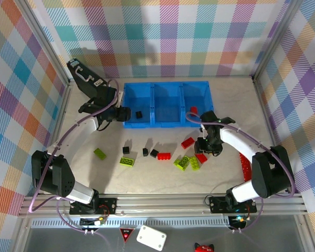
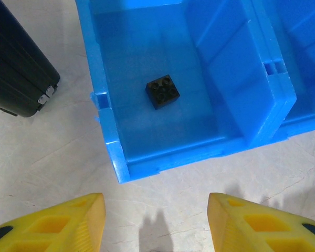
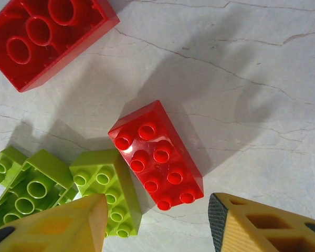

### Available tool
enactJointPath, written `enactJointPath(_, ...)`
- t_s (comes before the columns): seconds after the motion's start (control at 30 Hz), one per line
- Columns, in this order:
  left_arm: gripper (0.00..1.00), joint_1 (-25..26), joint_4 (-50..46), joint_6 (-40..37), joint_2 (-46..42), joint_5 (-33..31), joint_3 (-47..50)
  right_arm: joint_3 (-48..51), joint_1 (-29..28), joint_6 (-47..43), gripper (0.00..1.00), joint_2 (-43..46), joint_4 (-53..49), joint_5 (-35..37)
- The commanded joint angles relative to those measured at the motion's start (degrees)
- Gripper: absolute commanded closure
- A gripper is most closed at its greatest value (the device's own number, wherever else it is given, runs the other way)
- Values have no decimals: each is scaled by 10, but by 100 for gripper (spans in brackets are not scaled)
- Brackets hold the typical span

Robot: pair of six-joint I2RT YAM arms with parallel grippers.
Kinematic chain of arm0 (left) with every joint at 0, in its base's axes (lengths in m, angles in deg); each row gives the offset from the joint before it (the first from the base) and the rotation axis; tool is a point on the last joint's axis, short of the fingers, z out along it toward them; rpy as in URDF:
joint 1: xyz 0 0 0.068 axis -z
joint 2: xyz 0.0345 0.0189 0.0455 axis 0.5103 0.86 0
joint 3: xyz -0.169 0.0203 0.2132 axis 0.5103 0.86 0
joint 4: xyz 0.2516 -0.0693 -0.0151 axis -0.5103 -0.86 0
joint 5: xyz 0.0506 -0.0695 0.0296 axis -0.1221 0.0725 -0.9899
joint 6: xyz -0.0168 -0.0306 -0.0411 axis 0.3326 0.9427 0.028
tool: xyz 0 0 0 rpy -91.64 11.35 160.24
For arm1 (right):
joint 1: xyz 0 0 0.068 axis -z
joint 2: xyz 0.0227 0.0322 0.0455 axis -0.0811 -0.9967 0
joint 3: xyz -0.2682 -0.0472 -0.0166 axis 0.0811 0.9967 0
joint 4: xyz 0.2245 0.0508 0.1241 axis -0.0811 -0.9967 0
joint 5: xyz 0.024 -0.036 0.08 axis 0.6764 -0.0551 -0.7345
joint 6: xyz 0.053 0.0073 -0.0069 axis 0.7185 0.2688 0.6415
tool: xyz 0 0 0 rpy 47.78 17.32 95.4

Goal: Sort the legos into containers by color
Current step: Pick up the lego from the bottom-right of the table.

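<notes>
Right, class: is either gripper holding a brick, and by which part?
Nothing is held. The left gripper stands open near the blue tray; the right gripper stands open above a red brick lying on the table.

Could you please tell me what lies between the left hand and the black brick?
In the left wrist view, bare table and then the near wall of the blue tray lie between the left hand and the black brick.

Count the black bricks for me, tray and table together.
4. One black brick lies in the left compartment of the blue tray. Three more sit on the table in front of it: left, middle, and right beside a red brick. The arms may hide others.
</notes>
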Motion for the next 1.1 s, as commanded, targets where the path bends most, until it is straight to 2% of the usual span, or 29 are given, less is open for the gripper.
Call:
enactJointPath(0.0,46,-4,21,-12,-8,17,7,6,-5,0,44,-17,2,-10)
enactJointPath(0.57,45,-5,28,-17,-12,33,6,-13,-13,-12,43,-93,19,-10)
enactJointPath(1.07,44,-6,25,-16,-9,39,2,-55,-11,-20,48,-116,2,71)
